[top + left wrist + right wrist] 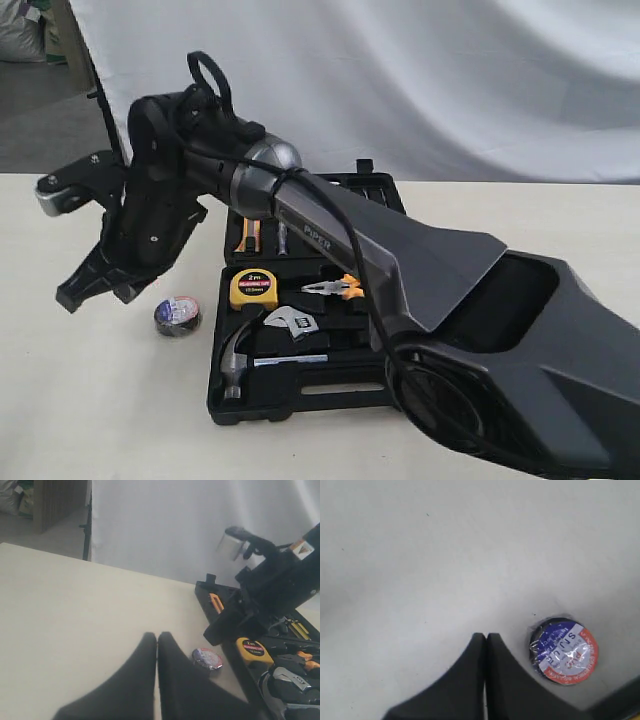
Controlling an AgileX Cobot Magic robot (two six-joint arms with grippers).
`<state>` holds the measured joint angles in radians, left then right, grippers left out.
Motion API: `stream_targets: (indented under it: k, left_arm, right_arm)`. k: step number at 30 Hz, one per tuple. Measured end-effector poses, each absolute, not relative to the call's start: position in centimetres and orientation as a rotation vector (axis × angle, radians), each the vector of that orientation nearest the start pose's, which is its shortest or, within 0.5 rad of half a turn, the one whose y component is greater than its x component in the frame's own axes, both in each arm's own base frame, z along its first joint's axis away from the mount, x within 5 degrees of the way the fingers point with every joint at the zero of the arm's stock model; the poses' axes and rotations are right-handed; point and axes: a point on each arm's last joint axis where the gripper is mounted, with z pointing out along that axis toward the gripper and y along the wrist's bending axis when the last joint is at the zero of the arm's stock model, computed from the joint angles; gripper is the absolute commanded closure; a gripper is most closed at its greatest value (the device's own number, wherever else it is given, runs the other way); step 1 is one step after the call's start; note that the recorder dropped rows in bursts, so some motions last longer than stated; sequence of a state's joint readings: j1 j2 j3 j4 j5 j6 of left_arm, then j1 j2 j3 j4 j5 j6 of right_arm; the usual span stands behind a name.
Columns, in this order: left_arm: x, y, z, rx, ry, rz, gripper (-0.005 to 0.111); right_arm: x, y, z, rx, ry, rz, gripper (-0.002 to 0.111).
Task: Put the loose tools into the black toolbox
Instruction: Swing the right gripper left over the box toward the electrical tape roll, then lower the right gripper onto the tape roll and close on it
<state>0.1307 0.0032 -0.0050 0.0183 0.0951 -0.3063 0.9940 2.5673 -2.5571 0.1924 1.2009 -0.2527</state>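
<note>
The small dark tape roll (177,315) (206,659) (564,651), with a blue, white and red label, lies flat on the table just left of the open black toolbox (300,405) (205,587). The claw hammer (240,350) and the adjustable wrench (295,322) lie inside the toolbox's near half. My right gripper (486,636) (75,297) (215,635) reaches across to the left and hangs shut and empty above the table, its tips a little to one side of the roll. My left gripper (157,636) is shut and empty over bare table; it does not show in the exterior view.
A yellow tape measure (253,288) (254,650) and orange-handled pliers (335,288) sit in the toolbox too. The right arm's big dark links (480,320) cover the toolbox's right part. A white sheet (420,80) hangs behind the table.
</note>
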Motion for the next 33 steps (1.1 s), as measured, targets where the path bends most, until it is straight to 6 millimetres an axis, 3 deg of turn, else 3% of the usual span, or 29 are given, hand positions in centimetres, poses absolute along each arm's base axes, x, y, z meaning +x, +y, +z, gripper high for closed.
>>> stream_targets:
  k: [3, 4, 7, 9, 12, 14, 21, 23, 26, 28, 30, 33]
  left_arm:
    - [5.6, 0.8, 20.6, -0.329, 1.543, -0.122, 0.106]
    - [5.6, 0.8, 20.6, -0.329, 1.543, -0.122, 0.106]
    - [5.6, 0.8, 20.6, -0.329, 1.543, -0.122, 0.106]
    - [5.6, 0.8, 20.6, -0.329, 1.543, -0.122, 0.106]
    - [5.6, 0.8, 20.6, -0.329, 1.543, -0.122, 0.106]
    - [5.6, 0.8, 20.6, -0.329, 1.543, -0.122, 0.106]
    - [5.6, 0.8, 20.6, -0.329, 1.543, -0.122, 0.106]
    - [5.6, 0.8, 20.6, -0.329, 1.543, -0.122, 0.106]
    - [5.6, 0.8, 20.6, -0.329, 1.543, -0.122, 0.106]
    - [5.6, 0.8, 20.6, -0.329, 1.543, -0.122, 0.106]
    - [5.6, 0.8, 20.6, -0.329, 1.543, -0.122, 0.106]
    - [5.6, 0.8, 20.6, -0.329, 1.543, -0.122, 0.106]
  right_arm:
    - [28.5, 46.3, 21.4, -1.523, 2.286, 0.453, 0.107]
    - [28.8, 46.2, 20.9, -1.483, 2.320, 0.410, 0.099]
    - [29.4, 46.0, 19.2, -1.424, 2.357, 0.240, 0.050]
    - [29.6, 46.3, 18.0, -1.364, 2.382, 0.219, 0.028]
    - [29.9, 46.5, 16.6, -1.332, 2.403, 0.215, 0.009]
    - [30.0, 46.7, 15.6, -1.329, 2.410, 0.214, 0.003]
    - [30.6, 47.1, 12.4, -1.315, 2.432, 0.290, 0.004]
    - [30.5, 47.2, 12.1, -1.318, 2.435, 0.305, 0.010]
    - [30.4, 47.2, 12.1, -1.341, 2.437, 0.314, 0.040]
    - [30.2, 47.2, 12.3, -1.368, 2.445, 0.319, 0.068]
    - [30.0, 47.1, 12.7, -1.381, 2.467, 0.337, 0.104]
    - [29.8, 47.1, 14.3, -1.386, 2.469, 0.364, 0.106]
